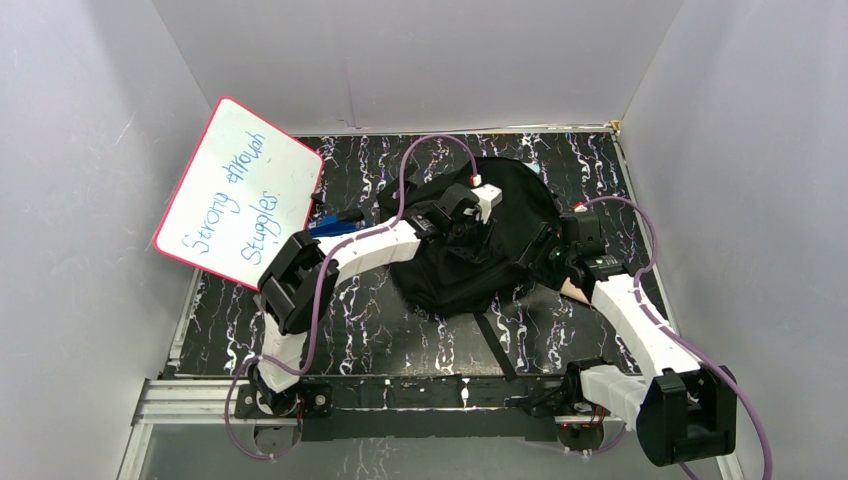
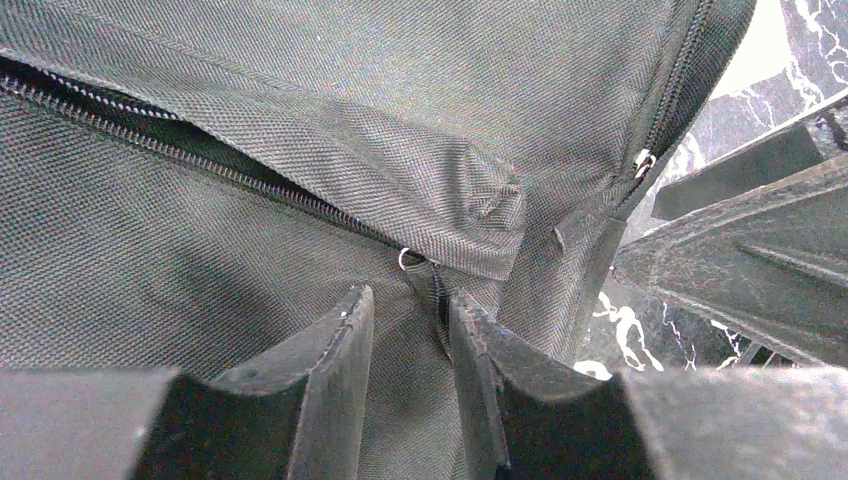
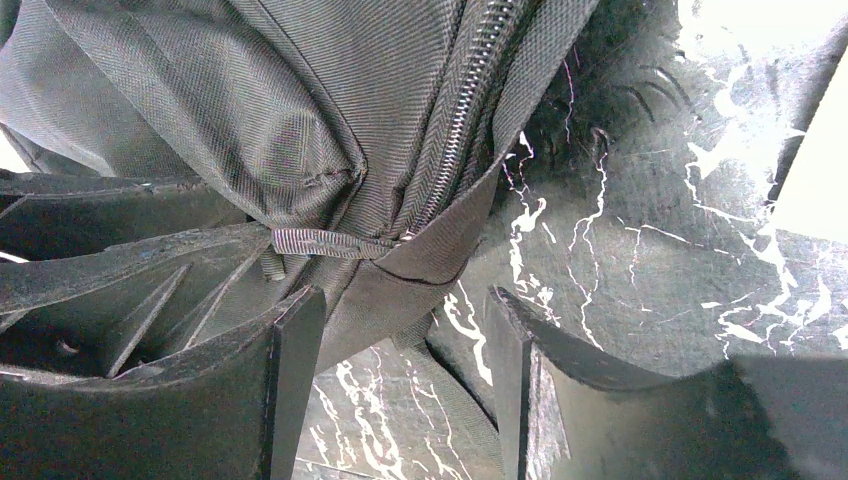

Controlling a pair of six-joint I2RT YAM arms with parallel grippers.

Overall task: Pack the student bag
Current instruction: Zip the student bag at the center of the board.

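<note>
At bench (image 1: 400, 335) centre lies the black student bag (image 1: 485, 255). Left pincer (image 2: 410, 297) stands narrowly parted astride the zipper pull (image 2: 432, 285), not clamped. Right pincer (image 3: 405, 297) is released, spread wide at the bag's zippered corner.

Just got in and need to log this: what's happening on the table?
The black student bag lies on the table, with both arms at it. The left gripper straddles a zipper pull, jaws narrow but not clamped. The right gripper stands open around a bag corner by a zipper's end.
</note>
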